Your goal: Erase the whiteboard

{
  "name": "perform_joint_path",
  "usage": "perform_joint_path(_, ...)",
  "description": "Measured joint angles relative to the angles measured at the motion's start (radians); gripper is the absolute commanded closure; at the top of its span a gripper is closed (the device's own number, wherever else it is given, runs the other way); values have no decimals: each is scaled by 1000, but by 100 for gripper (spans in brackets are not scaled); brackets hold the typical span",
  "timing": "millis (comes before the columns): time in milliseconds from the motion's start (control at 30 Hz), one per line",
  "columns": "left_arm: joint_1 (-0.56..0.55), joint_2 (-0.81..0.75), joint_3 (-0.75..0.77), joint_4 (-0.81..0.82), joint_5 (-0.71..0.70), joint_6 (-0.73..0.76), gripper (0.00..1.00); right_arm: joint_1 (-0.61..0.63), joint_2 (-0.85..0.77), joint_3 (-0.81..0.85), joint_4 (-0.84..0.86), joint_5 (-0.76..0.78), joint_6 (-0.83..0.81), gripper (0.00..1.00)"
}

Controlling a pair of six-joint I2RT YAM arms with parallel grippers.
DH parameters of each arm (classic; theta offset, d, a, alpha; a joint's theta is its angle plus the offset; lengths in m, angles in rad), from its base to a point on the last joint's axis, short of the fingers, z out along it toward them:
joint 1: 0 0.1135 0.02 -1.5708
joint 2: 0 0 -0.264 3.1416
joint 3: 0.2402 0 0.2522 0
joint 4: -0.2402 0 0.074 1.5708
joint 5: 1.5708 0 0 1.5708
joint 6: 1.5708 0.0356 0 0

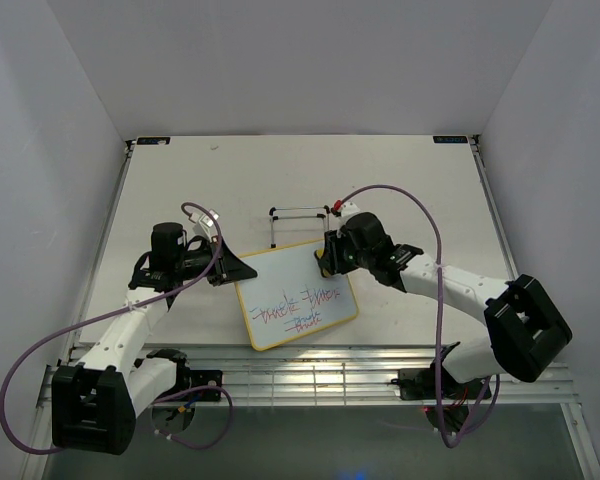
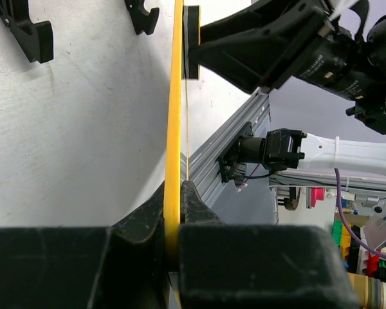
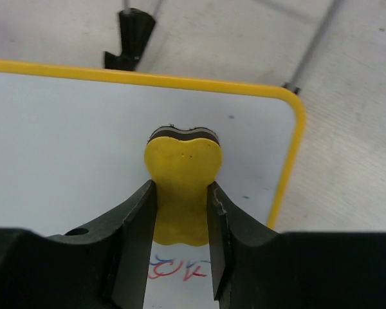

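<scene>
Three white walls (image 1: 280, 60) box in the pale surface (image 1: 420, 190) at left, far and right. The whiteboard (image 1: 280, 278) sits askew in the middle, close to the near edge, with red and blue scribbles (image 1: 300, 305) on its near half. The left hand (image 1: 242, 270) is clamped on its left rim. The right hand (image 1: 327, 258) grips a yellow eraser (image 3: 182, 183) set against the far right corner. A wire stand (image 1: 300, 212) sits just past the far rim, with bare surface beyond.

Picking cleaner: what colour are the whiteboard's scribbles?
Scribbles on the whiteboard: red and blue; best in top external view.
</scene>
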Motion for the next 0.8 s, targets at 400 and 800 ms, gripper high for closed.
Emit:
perform_joint_path(400, -18, -14, 0, 21, -1, 25, 100, -42, 48, 112, -6, -114, -41, 80)
perform_joint_path(800, -30, -17, 0, -1, -4, 10, 100, -163, -38, -57, -31, -48, -76, 81)
